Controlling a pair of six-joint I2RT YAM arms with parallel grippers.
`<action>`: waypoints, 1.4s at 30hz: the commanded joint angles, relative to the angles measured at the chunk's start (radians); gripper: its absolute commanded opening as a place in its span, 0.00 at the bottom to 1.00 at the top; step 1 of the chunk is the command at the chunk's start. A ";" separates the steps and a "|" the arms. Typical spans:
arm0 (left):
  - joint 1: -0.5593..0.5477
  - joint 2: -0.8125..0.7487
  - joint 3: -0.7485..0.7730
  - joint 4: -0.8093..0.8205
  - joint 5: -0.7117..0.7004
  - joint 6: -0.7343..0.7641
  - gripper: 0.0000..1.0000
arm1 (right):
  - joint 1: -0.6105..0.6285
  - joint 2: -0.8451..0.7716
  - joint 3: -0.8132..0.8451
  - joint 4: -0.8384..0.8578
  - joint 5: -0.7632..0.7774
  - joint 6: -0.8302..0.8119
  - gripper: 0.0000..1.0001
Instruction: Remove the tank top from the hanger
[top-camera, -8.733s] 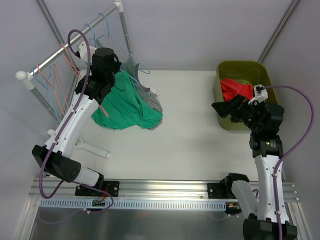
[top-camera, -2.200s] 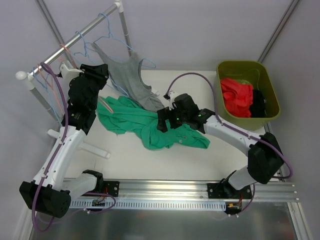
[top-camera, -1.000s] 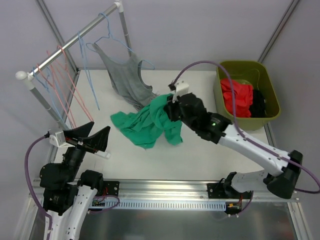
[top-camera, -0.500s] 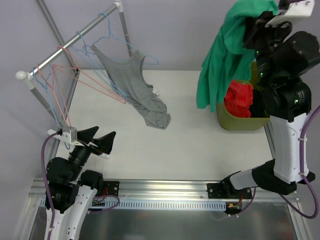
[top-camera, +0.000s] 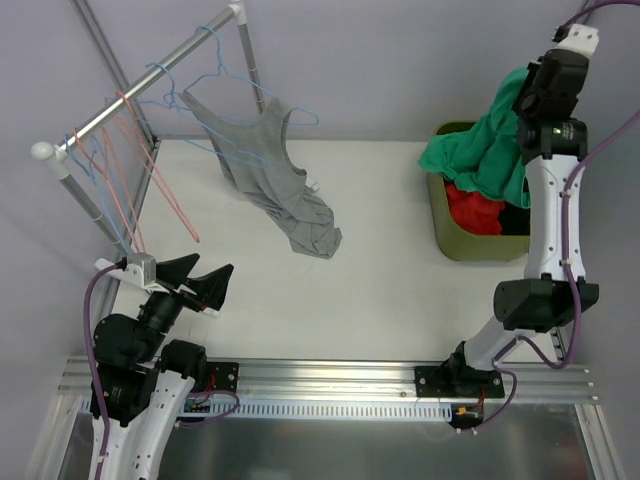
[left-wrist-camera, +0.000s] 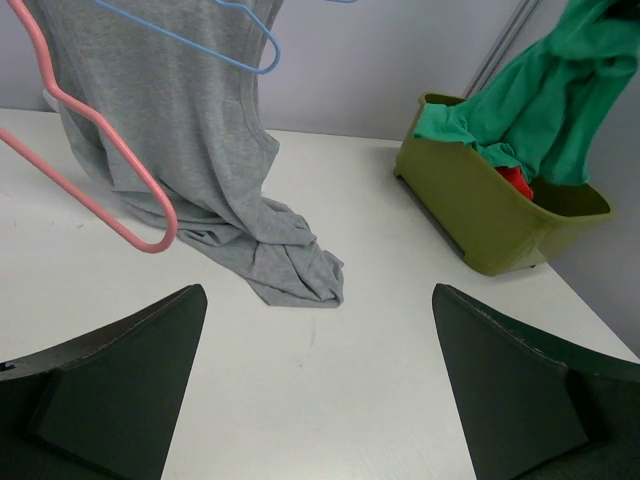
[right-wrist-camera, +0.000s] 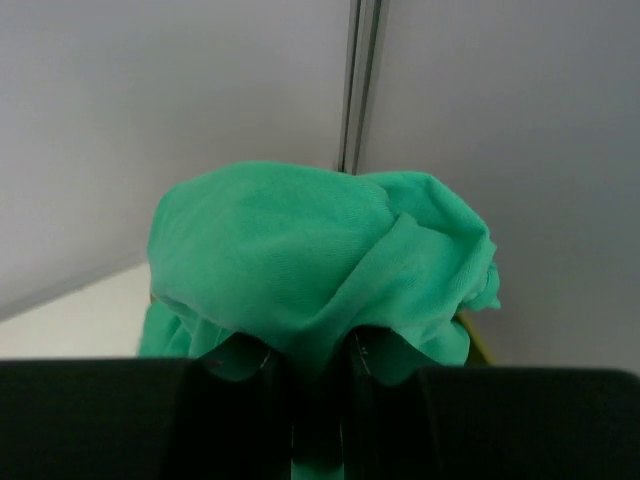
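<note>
Over far-right bin (top-camera: 470, 246): right gripper (right-wrist-camera: 305, 365) nearly closed, pinching green tank top (top-camera: 478, 152), cloth slants down leftward over bin's rim. Left gripper (top-camera: 200, 272) wide open, empty, near-left. Grey tank top (top-camera: 265, 165) on hanger (top-camera: 215, 75), nearer left arm.

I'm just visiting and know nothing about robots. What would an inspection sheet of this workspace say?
Surface: white table, grey top's hem bunched on it.
Job's things: green tank top, no hanger in it, hanging over the olive bin; grey top hung from the rail.
Clutter: red cloth and black cloth in the bin; pink hangers on the rail.
Pincers: left pincer open, empty; right pincer shut on the green tank top.
Cables: purple cables, loosely looped.
Surroundings: grey walls.
</note>
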 joint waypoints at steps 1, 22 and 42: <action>0.008 -0.107 0.005 0.007 0.002 -0.005 0.99 | -0.002 0.030 -0.093 0.027 0.087 0.144 0.00; 0.008 0.196 0.331 0.042 0.324 -0.218 0.99 | -0.038 0.144 -0.405 -0.059 -0.007 0.324 0.73; -0.196 1.163 1.076 0.045 -0.378 -0.298 0.99 | -0.036 -0.734 -0.941 0.142 -0.727 0.387 0.99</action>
